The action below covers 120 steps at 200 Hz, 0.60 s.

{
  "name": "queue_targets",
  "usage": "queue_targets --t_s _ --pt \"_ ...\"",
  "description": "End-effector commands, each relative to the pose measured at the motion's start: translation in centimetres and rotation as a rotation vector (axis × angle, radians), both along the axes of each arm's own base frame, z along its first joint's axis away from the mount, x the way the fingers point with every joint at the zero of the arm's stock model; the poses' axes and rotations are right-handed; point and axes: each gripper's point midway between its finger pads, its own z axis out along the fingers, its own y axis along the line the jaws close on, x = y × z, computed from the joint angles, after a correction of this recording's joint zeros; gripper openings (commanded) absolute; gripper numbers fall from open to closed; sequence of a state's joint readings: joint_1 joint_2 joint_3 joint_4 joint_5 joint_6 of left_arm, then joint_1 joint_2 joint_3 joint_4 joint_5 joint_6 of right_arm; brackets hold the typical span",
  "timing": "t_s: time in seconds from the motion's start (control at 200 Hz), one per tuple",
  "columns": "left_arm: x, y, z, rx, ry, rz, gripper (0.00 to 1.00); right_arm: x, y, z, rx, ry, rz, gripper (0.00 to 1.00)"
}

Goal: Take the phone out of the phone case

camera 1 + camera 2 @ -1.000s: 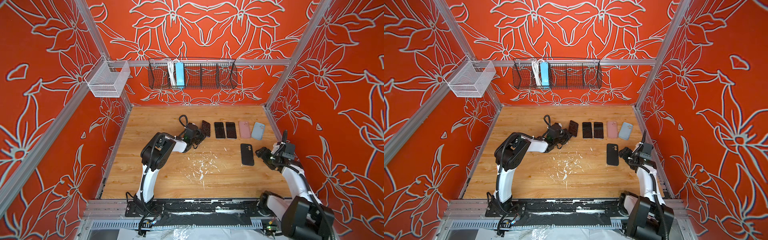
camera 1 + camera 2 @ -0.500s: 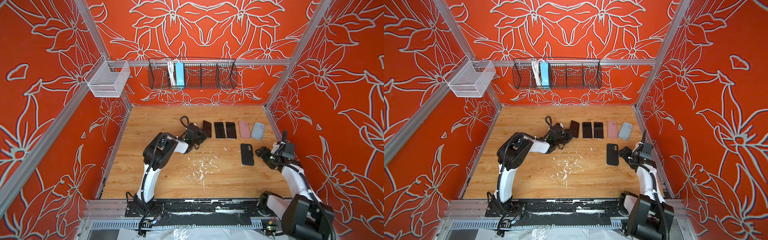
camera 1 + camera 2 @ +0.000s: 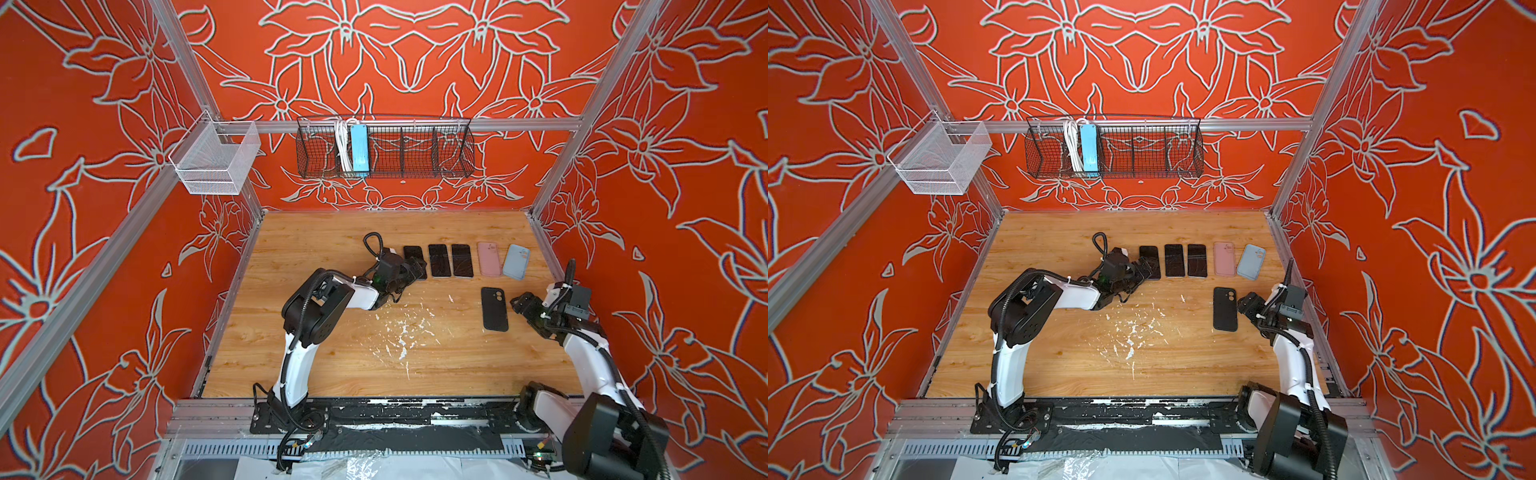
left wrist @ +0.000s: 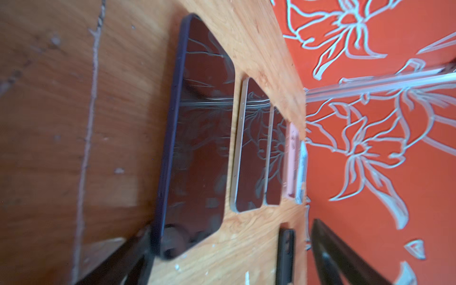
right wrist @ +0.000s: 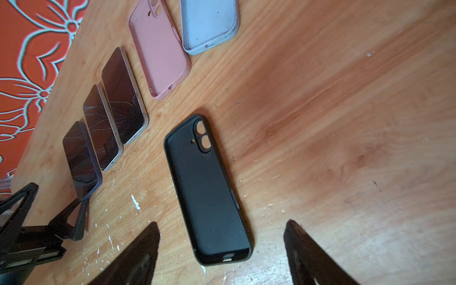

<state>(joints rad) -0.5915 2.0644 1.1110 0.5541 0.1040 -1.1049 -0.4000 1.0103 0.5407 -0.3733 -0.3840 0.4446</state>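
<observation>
Phone: the phone [image 3: 413, 254] lies flat, screen up, out of its case, at the left end of the back row.
Left claw: my left claw [image 3: 417, 271] is spread wide at the phone's near end. One finger touches its near corner and the other stands over bare wood, so I pinch nothing.
Black case: the black case [image 3: 494, 309] lies alone nearer the front, well apart from the phone. It is empty, with wood showing through its camera holes.
Right claw: my right claw [image 3: 524, 308] is spread too. In the right wrist view the case's near end lies between the fingers, and neither touches it.
Edges: the phone's right long edge runs just beside the second phone [image 3: 439, 260], with a thin strip of wood between them.
Row onward: a third phone [image 3: 462, 260], a pink case [image 3: 489, 258], and a blue case [image 3: 516, 261] that is tilted and near the right wall.
Open room: the table [image 3: 332, 365] is bare left of the phone and across the front.
Change: a second ago the phone sat askew in my closed left claw. Now it lies parallel to the row and the fingers have opened. The right claw and black case are much as before.
Materials: the phone has glossy dark glass mirroring the wall's flower lines, in a dark rounded frame. Its neighbours have pale frames and cracked-looking glass. The cases are matte with rounded corners. The table is grained wood with white flecks [image 3: 401, 332].
</observation>
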Motion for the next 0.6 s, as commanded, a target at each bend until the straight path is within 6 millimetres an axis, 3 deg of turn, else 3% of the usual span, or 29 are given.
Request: queue_targets --t_s 0.0,0.165,0.26,0.415,0.596 --pt "-1.1 1.2 0.2 0.096 0.010 0.006 0.97 0.7 -0.4 1.1 -0.017 -0.043 -0.002 0.98" --pt "-2.8 2.9 0.4 0.182 0.037 0.028 0.97 1.5 -0.7 2.1 -0.029 -0.086 -0.008 0.98" --pt "-3.8 4.9 1.4 0.265 0.019 0.052 0.97 2.1 -0.9 2.8 -0.039 -0.123 -0.006 0.98" --pt "-5.1 11.3 7.1 0.585 -0.092 0.094 0.97 4.2 -0.4 5.1 -0.063 -0.233 0.071 0.98" --pt "-7.0 17.9 12.8 0.846 -0.272 0.114 0.97 6.9 -1.0 4.8 -0.146 -0.227 0.074 0.98"
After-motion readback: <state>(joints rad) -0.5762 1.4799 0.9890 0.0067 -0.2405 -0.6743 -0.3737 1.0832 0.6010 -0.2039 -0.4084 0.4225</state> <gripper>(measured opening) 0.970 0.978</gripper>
